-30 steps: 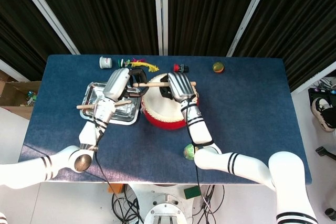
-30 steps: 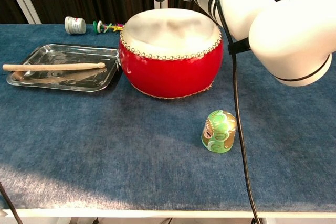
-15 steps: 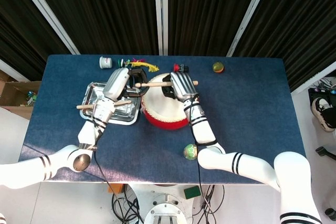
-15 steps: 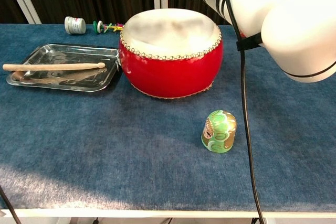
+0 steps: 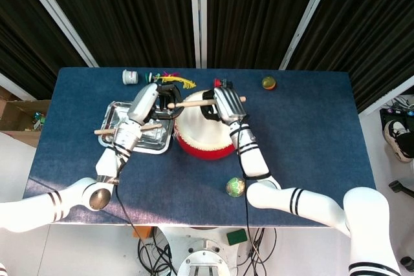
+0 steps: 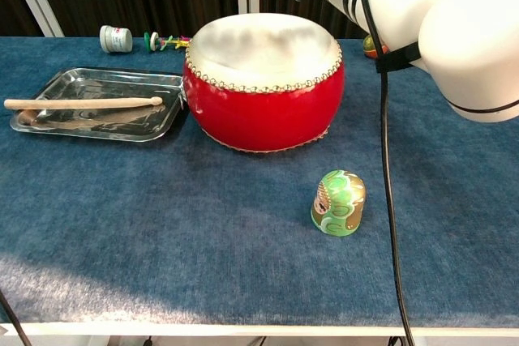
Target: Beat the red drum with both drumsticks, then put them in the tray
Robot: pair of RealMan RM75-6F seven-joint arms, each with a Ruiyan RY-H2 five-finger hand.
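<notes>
The drum (image 6: 261, 87) is a squat barrel with a glossy red shell and a pale skin head edged by a ring of studs; it stands upright on the blue table (image 6: 162, 232), just right of the tray (image 6: 49, 91). One plain wooden stick (image 6: 81, 103) lies in the steel tray, long axis left to right, rounded tip toward the drum, butt overhanging the tray's left rim. The second stick (image 5: 194, 103) is held above the drum's far edge, also running left to right. The right hand (image 5: 224, 103) grips it, fingers wrapped round the shaft. The left hand (image 5: 146, 100) hovers over the tray's far right corner; whether its fingers are apart or curled cannot be told. A green drink can stands near the drum, toward the front edge.
</notes>
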